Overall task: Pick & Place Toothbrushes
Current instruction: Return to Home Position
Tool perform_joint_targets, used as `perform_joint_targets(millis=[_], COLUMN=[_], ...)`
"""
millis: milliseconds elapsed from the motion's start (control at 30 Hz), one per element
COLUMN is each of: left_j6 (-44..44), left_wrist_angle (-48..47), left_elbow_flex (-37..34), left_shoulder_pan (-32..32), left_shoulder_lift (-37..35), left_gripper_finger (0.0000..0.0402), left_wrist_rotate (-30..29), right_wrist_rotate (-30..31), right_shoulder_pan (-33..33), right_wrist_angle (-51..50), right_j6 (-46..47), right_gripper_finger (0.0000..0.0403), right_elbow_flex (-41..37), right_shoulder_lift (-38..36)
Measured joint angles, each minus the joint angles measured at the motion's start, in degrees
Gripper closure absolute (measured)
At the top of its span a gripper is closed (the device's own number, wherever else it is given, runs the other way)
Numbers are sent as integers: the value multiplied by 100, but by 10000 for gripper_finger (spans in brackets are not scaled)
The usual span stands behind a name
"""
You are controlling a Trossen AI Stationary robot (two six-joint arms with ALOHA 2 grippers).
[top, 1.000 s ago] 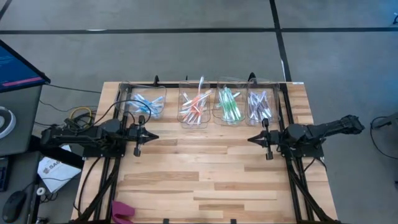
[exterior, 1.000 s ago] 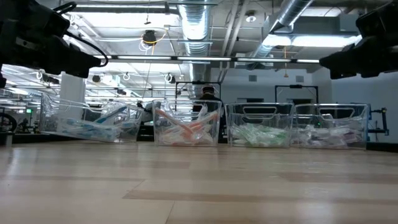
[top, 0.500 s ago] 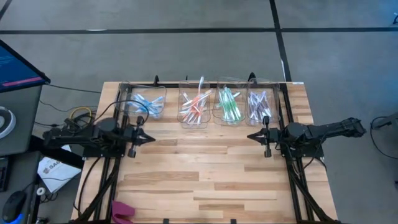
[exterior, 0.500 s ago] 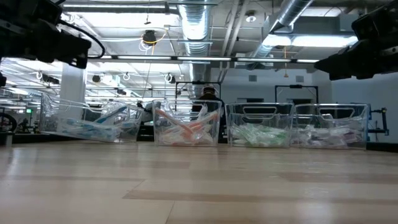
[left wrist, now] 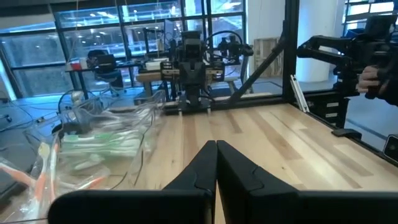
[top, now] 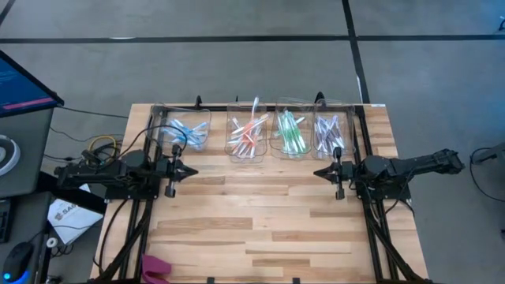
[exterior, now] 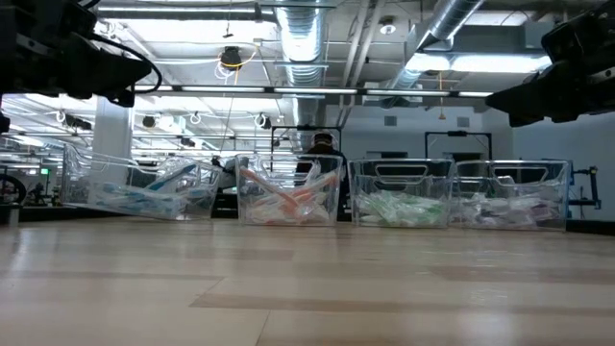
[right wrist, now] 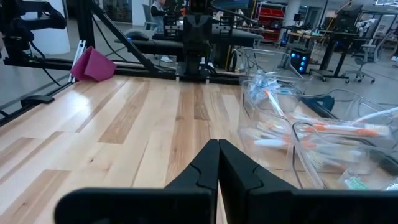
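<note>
Toothbrushes [top: 290, 132]: every one I can see lies inside the four clear bins [top: 272, 106] lined up along the far edge of the table [top: 260, 213]. I see none loose on the boards.

Left to right, high view:
- Left gripper [top: 192, 170]: hovers over the table's left side, near the front of the first bin. Its wrist view shows the fingers pressed together with nothing between them.
- Blue brushes [top: 185, 132]: first bin, a loose heap. This bin looks set slightly askew.
- Orange brushes [top: 247, 136]: second bin, crossed over each other, with one handle poking above the rim.
- Green brushes [top: 292, 134]: third bin, lying roughly parallel.
- Purple brushes [top: 329, 134]: fourth bin.
- Right gripper [top: 318, 173]: over the right side, near the front of the fourth bin. Fingers pinched closed and empty.

Handling, my judgement: each brush should be very light, stiff, and smooth enough to slip. I would pinch across the middle of a handle, not the bristle head or the tip, so it cannot pivot. The heaps are tangled, so a lift may drag a neighbour along. The thin bin walls would probably slide if nudged.
</note>
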Motion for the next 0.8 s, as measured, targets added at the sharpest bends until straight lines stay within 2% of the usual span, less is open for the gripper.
perform_joint_targets(millis=[200,800], left_j6=[-119,-100], left_wrist_angle=[559,59], left_elbow_flex=[0,0], left_shoulder_pan=[0,0], left_shoulder_lift=[-74,117], left_gripper_finger=[397,399], left_wrist_rotate=[22,-30], right_wrist_rotate=[2,4], right_shoulder_pan=[0,2], right_wrist_angle=[0,0], right_j6=[-2,-3], right_gripper_finger=[403,403], right_elbow_flex=[0,0], right_shoulder_lift=[0,0])
